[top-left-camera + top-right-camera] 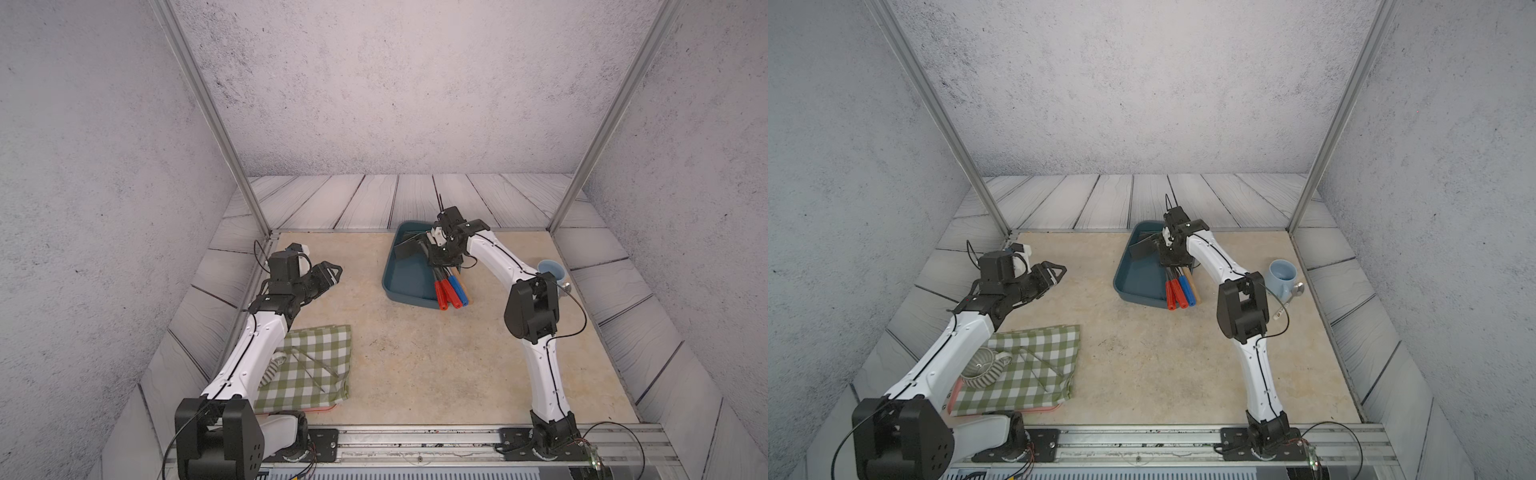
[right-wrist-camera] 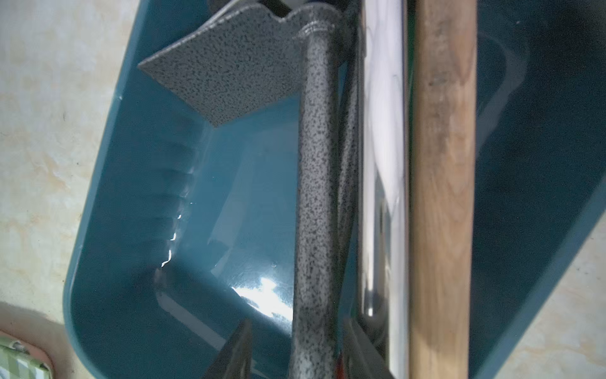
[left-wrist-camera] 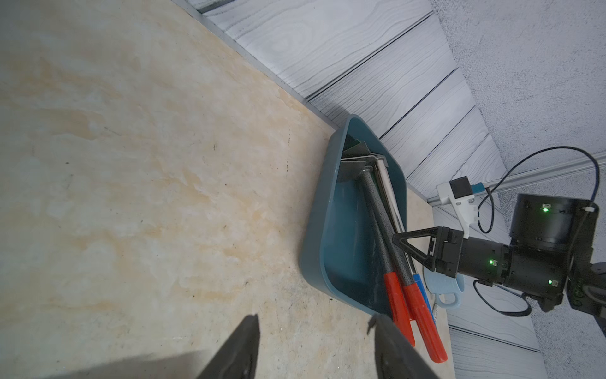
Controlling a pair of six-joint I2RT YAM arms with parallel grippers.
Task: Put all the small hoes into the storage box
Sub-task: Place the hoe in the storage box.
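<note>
Small hoe: the small hoe (image 2: 314,183) lay inside the storage box (image 1: 409,278) beside other long tools, its shaft running the box's length and its flat blade (image 2: 229,72) tilted up towards the box's far end
Storage box: it sat on the desk (image 1: 415,365) close to the far edge, right of the middle, with red grips (image 1: 446,295) and a blue one sticking out over its near rim; which red grip belonged to the hoe could not be told
Right gripper: the right gripper (image 2: 296,331) hung low over the box, its fingers (image 2: 236,351) apart on either side of the speckled shaft, with a visible gap on one side, so nothing was clamped
Left gripper: the left gripper (image 3: 313,328) was held well away above the desk's left side, fingers apart and empty
Progress: judged all but done, since the hoe rested in the box with the jaws slack round it
Feel: probably painted steel, stiff, fairly heavy towards the blade, with a round, smooth shaft that could roll or slip between the pads
Where to hold: across the bare shaft near the blade, or on the softer grip if more friction were wanted
Risk: lifting away crookedly could catch the shaft or knock the wooden handle (image 2: 442,197) next to it
Bystanders: a mug (image 1: 1282,276) stood near the right edge and a checked cloth (image 1: 316,365) lay towards the near left corner, both well apart from the box
</note>
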